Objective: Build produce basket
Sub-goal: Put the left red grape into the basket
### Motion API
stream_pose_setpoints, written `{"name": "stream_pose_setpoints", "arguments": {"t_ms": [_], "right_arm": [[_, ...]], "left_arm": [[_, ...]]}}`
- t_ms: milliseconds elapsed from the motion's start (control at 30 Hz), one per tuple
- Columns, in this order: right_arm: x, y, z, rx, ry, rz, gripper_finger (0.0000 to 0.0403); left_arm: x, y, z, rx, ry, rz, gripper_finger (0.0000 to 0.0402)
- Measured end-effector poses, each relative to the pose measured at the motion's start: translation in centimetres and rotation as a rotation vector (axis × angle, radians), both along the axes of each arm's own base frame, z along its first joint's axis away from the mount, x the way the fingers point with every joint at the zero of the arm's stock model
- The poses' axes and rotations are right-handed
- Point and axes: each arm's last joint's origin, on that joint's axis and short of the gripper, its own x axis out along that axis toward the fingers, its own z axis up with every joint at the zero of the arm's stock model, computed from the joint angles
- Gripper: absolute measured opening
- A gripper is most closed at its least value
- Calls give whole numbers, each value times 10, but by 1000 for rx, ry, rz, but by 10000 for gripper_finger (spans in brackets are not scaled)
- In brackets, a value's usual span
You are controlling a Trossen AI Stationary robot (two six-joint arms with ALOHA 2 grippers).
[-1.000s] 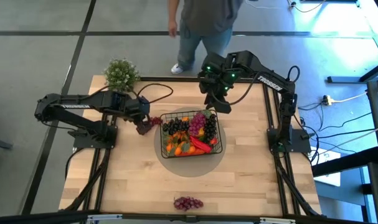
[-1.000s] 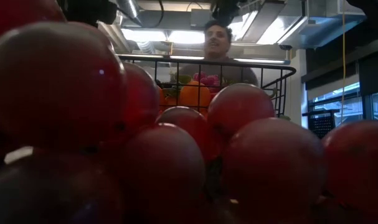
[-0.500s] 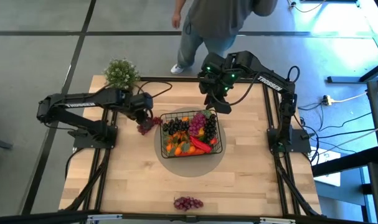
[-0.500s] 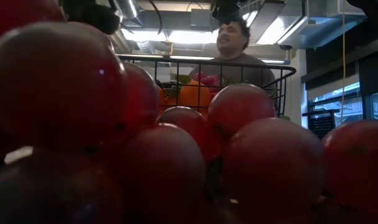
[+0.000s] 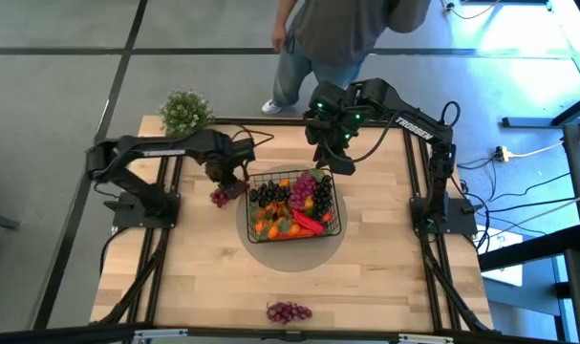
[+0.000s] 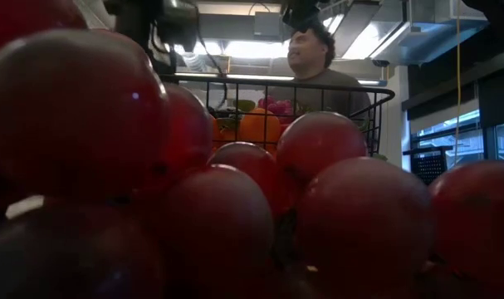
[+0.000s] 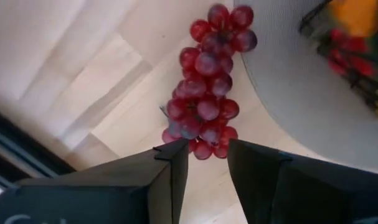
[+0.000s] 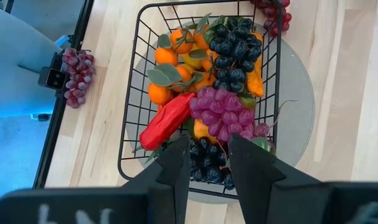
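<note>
The black wire basket (image 5: pixel 339 205) stands on a round grey mat (image 5: pixel 299 253), filled with oranges, dark and purple grapes and a red pepper (image 8: pixel 167 121). A red grape bunch (image 5: pixel 220 196) lies on the table by the mat's left edge. My left gripper (image 5: pixel 229 178) points down over that bunch (image 7: pixel 204 93), open, with its fingertips (image 7: pixel 176 155) at the bunch's near end. My right gripper (image 5: pixel 335 164) hovers open and empty above the basket's far rim (image 8: pixel 210 162). A second grape bunch (image 5: pixel 288 311) lies near the front edge and fills the low view (image 6: pixel 235 191). My left gripper comes at the grape bunch from above, pointing down. The bunch's end grapes (image 7: pixel 204 149) show in the gap between the two fingers. Whether the fingers touch them I cannot tell. The bunch lies flat on the table.
A leafy potted plant (image 5: pixel 184 113) stands at the far left corner. A person (image 5: pixel 332 38) stands just beyond the table's far edge. Bare wood lies to the left, right and near side of the mat.
My left gripper has sunk and tipped until it points straight down over the grapes. The bunch lies on the table where it lay before. My right arm has kept still.
</note>
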Motion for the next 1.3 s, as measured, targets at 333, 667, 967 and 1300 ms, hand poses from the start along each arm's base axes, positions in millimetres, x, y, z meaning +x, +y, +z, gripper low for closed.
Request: {"name": "stream_pose_setpoints", "arguments": {"t_ms": [333,667,967,1300], "right_arm": [[0,0,0,0,0,0,100],[0,0,0,0,0,0,100],[0,0,0,0,0,0,100],[0,0,0,0,1,-1,100]], "left_arm": [[5,19,-27,-114,119,-83,99],[-9,17,-59,-174,141,-91,98],[-8,19,-62,-105,143,-109,97],[0,20,-62,-78,65,-162,95]]}}
